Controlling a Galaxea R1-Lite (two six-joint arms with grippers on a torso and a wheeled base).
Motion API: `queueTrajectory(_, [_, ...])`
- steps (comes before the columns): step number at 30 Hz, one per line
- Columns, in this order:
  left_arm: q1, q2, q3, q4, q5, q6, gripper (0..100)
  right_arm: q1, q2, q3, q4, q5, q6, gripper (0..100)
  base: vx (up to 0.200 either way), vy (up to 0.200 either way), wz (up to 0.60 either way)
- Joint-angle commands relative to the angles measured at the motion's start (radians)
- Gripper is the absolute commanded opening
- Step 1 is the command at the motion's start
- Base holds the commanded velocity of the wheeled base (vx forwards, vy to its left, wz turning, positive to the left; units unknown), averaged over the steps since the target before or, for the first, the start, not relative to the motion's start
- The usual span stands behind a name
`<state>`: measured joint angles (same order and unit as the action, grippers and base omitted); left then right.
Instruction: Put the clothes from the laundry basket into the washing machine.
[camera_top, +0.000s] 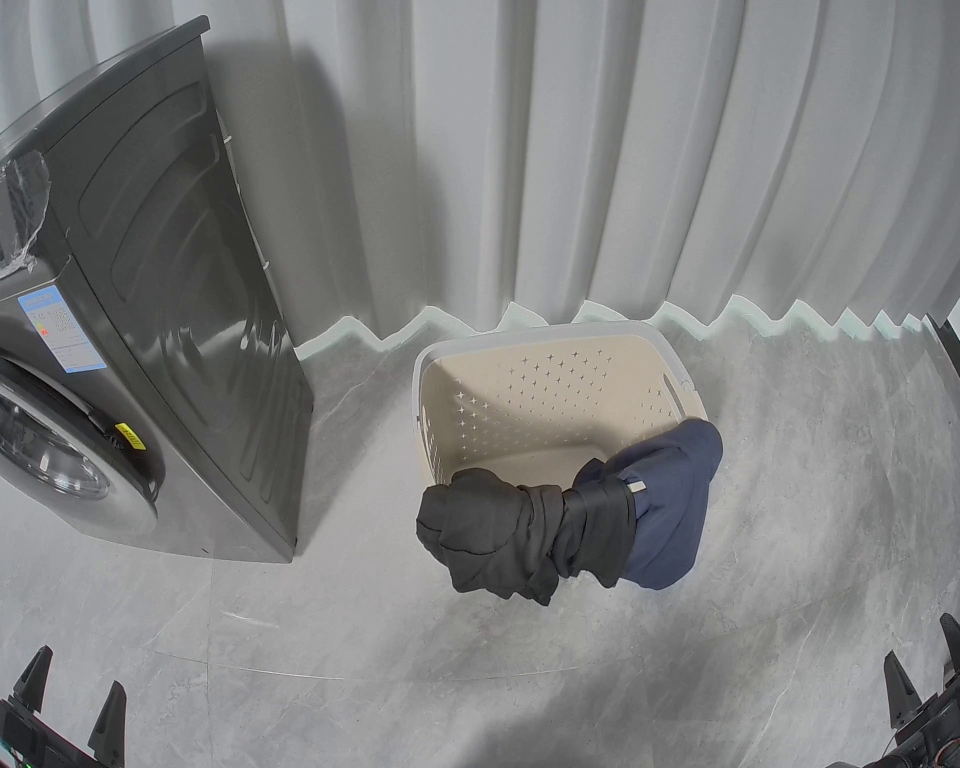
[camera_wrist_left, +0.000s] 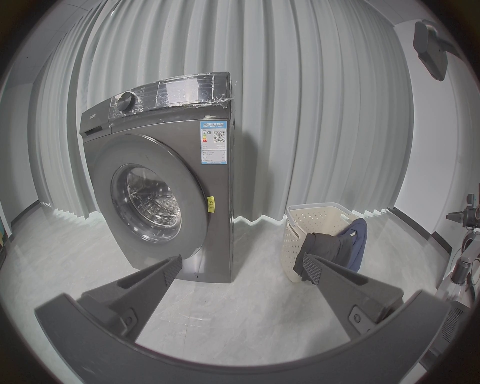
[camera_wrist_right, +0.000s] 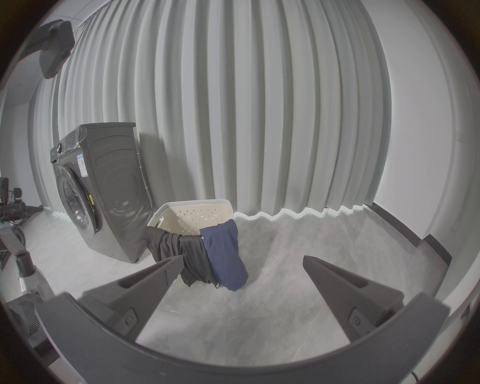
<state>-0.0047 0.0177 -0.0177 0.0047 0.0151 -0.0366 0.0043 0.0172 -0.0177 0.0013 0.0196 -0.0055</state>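
A cream laundry basket (camera_top: 560, 345) stands on the floor before the curtain. Over its near rim hang a black garment (camera_top: 510, 535) and a navy garment (camera_top: 672, 500). The grey washing machine (camera_top: 150, 300) stands to the basket's left, its round glass door (camera_wrist_left: 146, 202) closed. My left gripper (camera_top: 70, 695) is low at the near left, open and holding nothing. At the near right my right gripper (camera_top: 925, 665) is likewise open and bare. Both are well short of the basket (camera_wrist_left: 312, 225) (camera_wrist_right: 192, 215), and the clothes (camera_wrist_left: 327, 247) (camera_wrist_right: 200, 255) hang untouched.
White pleated curtains (camera_top: 620, 150) close off the back. Grey marble-look floor (camera_top: 400, 640) lies open between me, the basket and the machine.
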Motion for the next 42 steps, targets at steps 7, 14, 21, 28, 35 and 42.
queueTrajectory(7, [0.002,-0.015,0.016,-0.002,0.000,0.003,100,0.000,-0.013,0.016,0.000,0.000,-0.001,100,0.000,0.000,0.00])
queueTrajectory(14, [0.002,-0.015,0.016,0.000,0.000,0.001,100,0.002,-0.013,0.016,0.000,0.000,-0.001,100,0.000,-0.171,0.00])
queueTrajectory(21, [0.000,-0.015,0.016,-0.002,0.000,0.001,100,0.002,-0.013,0.016,0.000,0.000,-0.001,100,0.000,-0.200,0.00])
queueTrajectory(28, [0.000,-0.015,0.016,-0.002,0.000,0.001,100,0.002,-0.013,0.016,0.000,0.000,-0.001,100,0.000,-0.057,0.00])
queueTrajectory(35, [0.002,-0.015,0.015,-0.002,0.000,0.001,100,0.002,-0.013,0.016,0.000,0.000,-0.001,100,0.086,0.000,0.00])
queueTrajectory(42, [0.000,-0.015,0.016,0.000,0.000,0.000,100,0.002,-0.013,0.016,0.000,0.000,-0.001,100,0.200,0.000,0.00])
